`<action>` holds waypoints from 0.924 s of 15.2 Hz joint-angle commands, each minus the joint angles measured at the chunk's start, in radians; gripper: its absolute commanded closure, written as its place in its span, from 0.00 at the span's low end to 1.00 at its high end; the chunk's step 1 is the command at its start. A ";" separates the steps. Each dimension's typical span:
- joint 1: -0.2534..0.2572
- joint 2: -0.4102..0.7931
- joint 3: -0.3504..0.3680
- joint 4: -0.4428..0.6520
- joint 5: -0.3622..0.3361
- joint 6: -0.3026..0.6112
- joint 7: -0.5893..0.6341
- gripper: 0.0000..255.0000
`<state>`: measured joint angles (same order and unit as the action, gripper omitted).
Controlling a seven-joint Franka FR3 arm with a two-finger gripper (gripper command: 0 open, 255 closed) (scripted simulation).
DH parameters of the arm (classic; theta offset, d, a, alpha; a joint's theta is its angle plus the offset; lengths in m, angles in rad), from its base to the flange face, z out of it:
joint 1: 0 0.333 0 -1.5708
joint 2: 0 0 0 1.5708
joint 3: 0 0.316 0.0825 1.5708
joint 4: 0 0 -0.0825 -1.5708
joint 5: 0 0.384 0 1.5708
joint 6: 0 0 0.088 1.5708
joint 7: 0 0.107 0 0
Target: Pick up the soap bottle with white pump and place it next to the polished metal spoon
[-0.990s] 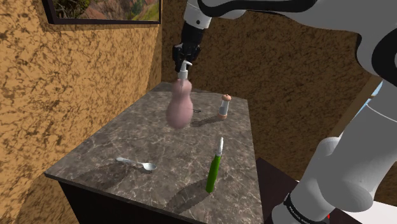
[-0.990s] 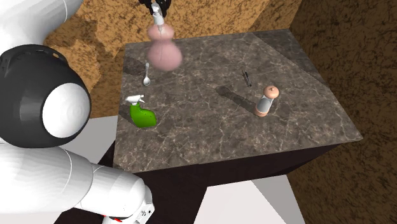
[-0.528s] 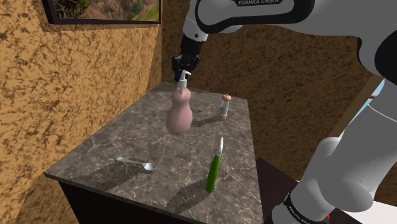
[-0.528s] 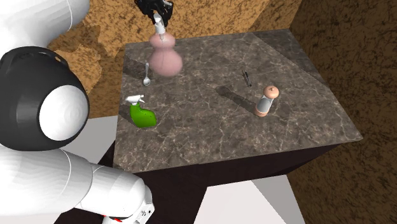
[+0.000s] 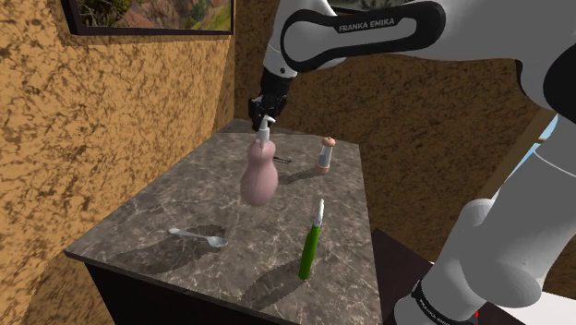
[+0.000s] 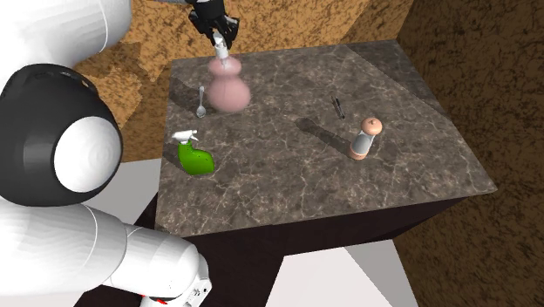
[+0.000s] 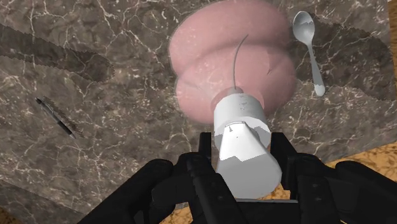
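In the shoulder view the white arm (image 5: 369, 32) reaches over the dark marbled tabletop (image 5: 166, 208), and its black gripper (image 5: 267, 111) points down, closed on the white pump (image 5: 264, 127) of the soap bottle (image 5: 259, 175). The bottle is pink and gourd-shaped, and it hangs upright below the gripper over the middle of the tabletop. Whether its base touches the surface I cannot tell. The metal spoon (image 5: 200, 236) lies flat near the front edge, apart from the bottle. A slim green spray bottle (image 5: 312, 242) stands toward this view's right, and a small grinder (image 5: 325, 155) stands farther back. A framed picture (image 5: 148, 17) hangs on the rough brown wall.

In the second exterior view the gripper (image 6: 221, 37) comes down at the far side of the tabletop (image 6: 288, 174), clasping the pump above the pink bottle (image 6: 228, 87). The spoon (image 6: 200, 100) lies just beside the bottle, on this view's left. The green spray bottle (image 6: 196, 157) stands nearer the camera, close to the tabletop's edge. The grinder (image 6: 366, 139) and a thin dark pen (image 6: 337, 106) lie well apart on this view's right.

In the wrist view the two black fingers (image 7: 205, 149) press against either side of the white pump (image 7: 242, 137), a narrow gap filled by its head. The pink body (image 7: 216, 70) swells beyond it, over the marbled surface. The spoon (image 7: 308, 48) lies near the bottle on one side, and the pen (image 7: 56, 118) lies well off on the other
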<state>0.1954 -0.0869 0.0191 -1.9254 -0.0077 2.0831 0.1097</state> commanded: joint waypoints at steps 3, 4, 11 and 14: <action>0.000 0.006 0.000 -0.048 0.000 0.057 0.000 1.00; 0.000 0.008 0.000 -0.060 0.000 0.070 0.000 1.00; 0.000 0.027 0.000 -0.133 -0.001 0.162 0.001 1.00; 0.000 0.039 0.000 -0.161 -0.002 0.202 0.002 1.00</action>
<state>0.1949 -0.0530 0.0187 -2.0789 -0.0094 2.2706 0.1111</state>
